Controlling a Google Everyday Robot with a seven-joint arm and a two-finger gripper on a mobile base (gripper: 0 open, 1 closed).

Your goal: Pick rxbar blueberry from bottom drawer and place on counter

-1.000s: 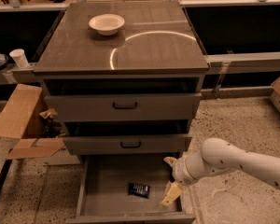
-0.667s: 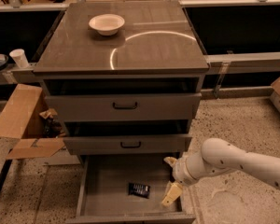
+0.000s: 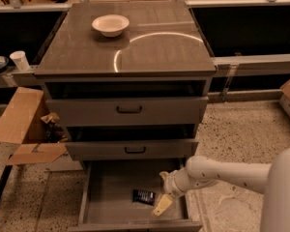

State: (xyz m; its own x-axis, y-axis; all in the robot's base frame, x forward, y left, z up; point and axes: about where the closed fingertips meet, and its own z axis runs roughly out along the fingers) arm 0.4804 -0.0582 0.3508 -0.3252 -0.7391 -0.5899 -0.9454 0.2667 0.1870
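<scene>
The rxbar blueberry [image 3: 143,196], a small dark flat bar, lies on the grey floor of the open bottom drawer [image 3: 106,197], near its middle front. My gripper [image 3: 163,192] reaches in from the right on a white arm and sits just right of the bar, over the drawer's right side. One pale finger [image 3: 161,205] points down toward the drawer front, another [image 3: 164,176] points up; they stand apart and hold nothing. The counter [image 3: 154,52] is the glossy cabinet top above, with a curved light streak.
A white bowl [image 3: 110,24] sits on the counter's back left. Two shallower drawers with black handles [image 3: 129,109] are above the bottom drawer. An open cardboard box [image 3: 26,127] stands on the floor at left. A white cup [image 3: 20,60] rests on the left bench.
The gripper has shifted slightly left toward the bar inside the bottom drawer. The bar, bowl and drawers have not moved.
</scene>
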